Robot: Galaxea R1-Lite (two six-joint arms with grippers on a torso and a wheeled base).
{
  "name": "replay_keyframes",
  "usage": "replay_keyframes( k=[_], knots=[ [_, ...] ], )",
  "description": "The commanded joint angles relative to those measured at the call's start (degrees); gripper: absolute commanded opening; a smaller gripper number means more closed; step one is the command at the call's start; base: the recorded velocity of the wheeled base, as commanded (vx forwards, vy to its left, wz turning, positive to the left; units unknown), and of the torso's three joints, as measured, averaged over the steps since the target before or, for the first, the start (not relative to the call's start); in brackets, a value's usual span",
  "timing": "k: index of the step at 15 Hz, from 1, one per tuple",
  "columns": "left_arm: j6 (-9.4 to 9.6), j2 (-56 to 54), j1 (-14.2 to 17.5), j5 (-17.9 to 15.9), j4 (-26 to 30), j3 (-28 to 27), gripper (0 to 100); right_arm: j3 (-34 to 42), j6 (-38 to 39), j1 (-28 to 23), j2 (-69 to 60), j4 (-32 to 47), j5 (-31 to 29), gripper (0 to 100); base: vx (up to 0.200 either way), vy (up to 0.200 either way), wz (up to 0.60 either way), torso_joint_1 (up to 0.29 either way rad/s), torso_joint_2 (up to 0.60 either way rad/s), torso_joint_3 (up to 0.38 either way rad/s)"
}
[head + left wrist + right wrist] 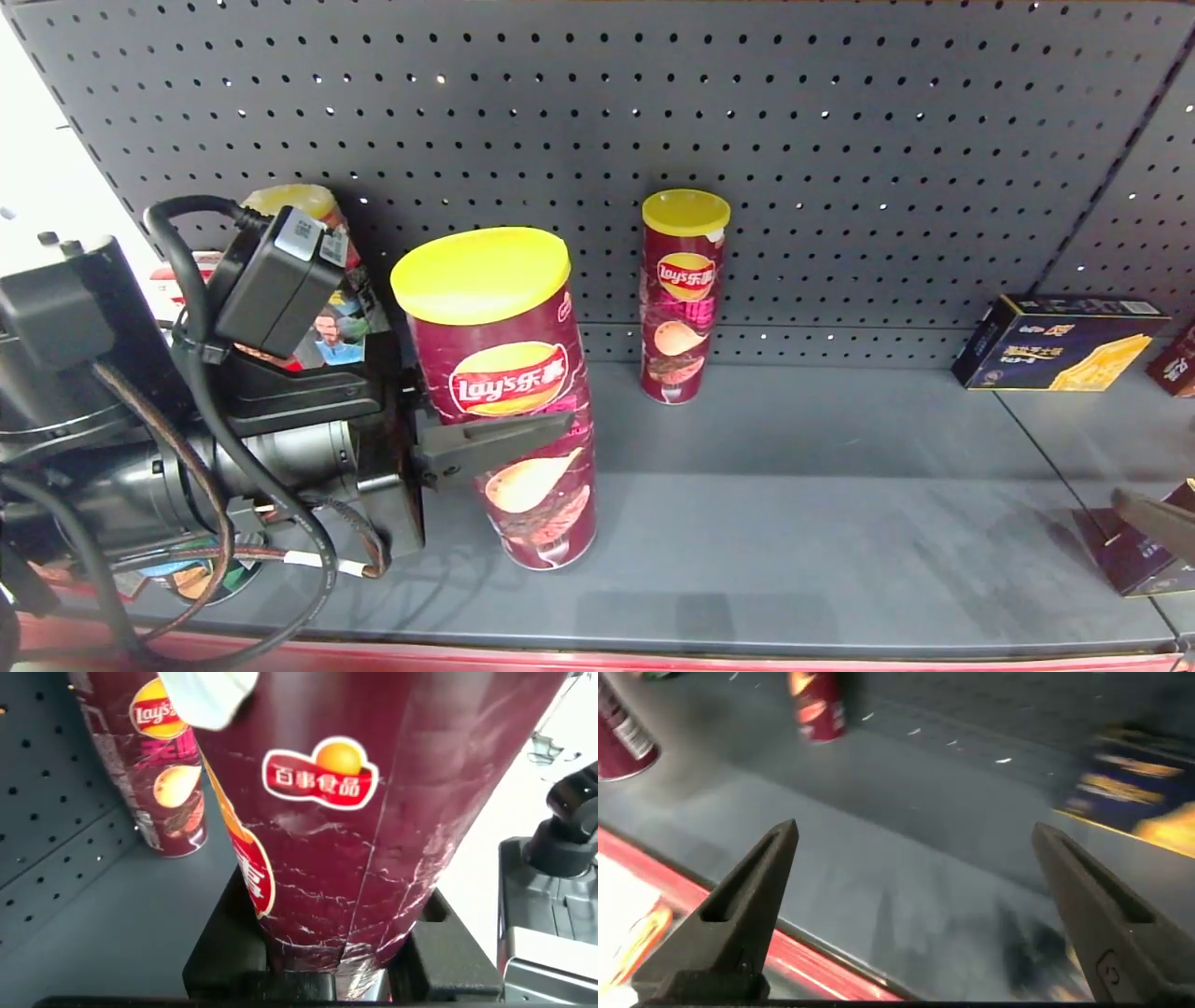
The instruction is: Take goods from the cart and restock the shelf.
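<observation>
Three yellow-lidded chip cans on my screens. L gripper (pixel 523 434) is clamped round the front can (pixel 504 373) about mid-height, w/ one finger across its face in the head view and the can upright. On the left wrist view the can's body sits wedged btwn both fingers. Its base is down at the shelf (pixel 794 523) deck, toward the front left; can't tell whether it actually touches. Back can (pixel 683 299) stands upright against the pegboard (pixel 840 140), well apart from the held one, to its right and deeper in. Third can (pixel 291 201) pokes up behind my L arm, mostly hidden. R gripper (pixel 915 831) is spread wide w/ nothing btwn the fingers, hovering over the shelf's red front lip (pixel 813 952) on the right side. Blue box (pixel 1055 343) lies flat at the back right. A darker box (pixel 1120 569) sits near the front right, just beside the R fingertip.
</observation>
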Motion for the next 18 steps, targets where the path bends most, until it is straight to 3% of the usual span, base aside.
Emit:
replay_keyframes(
  k=[1,7,10,11,14,18],
  knots=[
    [-0.01,0.26,0.43,-0.07,-0.03,0.00,0,-4.05,0.53,4.42,11.14,-1.88,0.11,100,0.000,0.000,0.00,0.000,0.00,0.000],
    [-0.10,0.26,1.23,0.02,0.15,0.18,0,-11.52,0.35,5.21,29.25,-14.62,-0.15,100,0.000,0.000,0.00,0.000,0.00,0.000],
    [-0.19,0.26,1.23,0.02,0.23,-0.09,0,-14.51,0.71,5.56,36.54,-22.27,3.80,100,0.000,0.000,0.00,0.000,0.00,0.000],
    [-0.19,0.17,1.23,0.02,0.15,0.44,0,-19.61,0.27,3.10,41.81,-28.25,14.96,100,0.000,0.000,0.00,0.000,0.00,0.000],
    [-0.19,0.08,2.19,-0.16,0.06,0.44,0,-26.55,-0.44,2.22,46.91,-29.74,26.39,100,0.000,0.000,0.00,0.000,0.00,0.000],
    [-0.10,-0.18,2.90,-0.33,-0.12,0.88,0,-27.78,-2.81,2.92,50.78,-31.76,29.73,100,0.000,0.000,0.00,0.000,0.00,0.000]
  ],
)
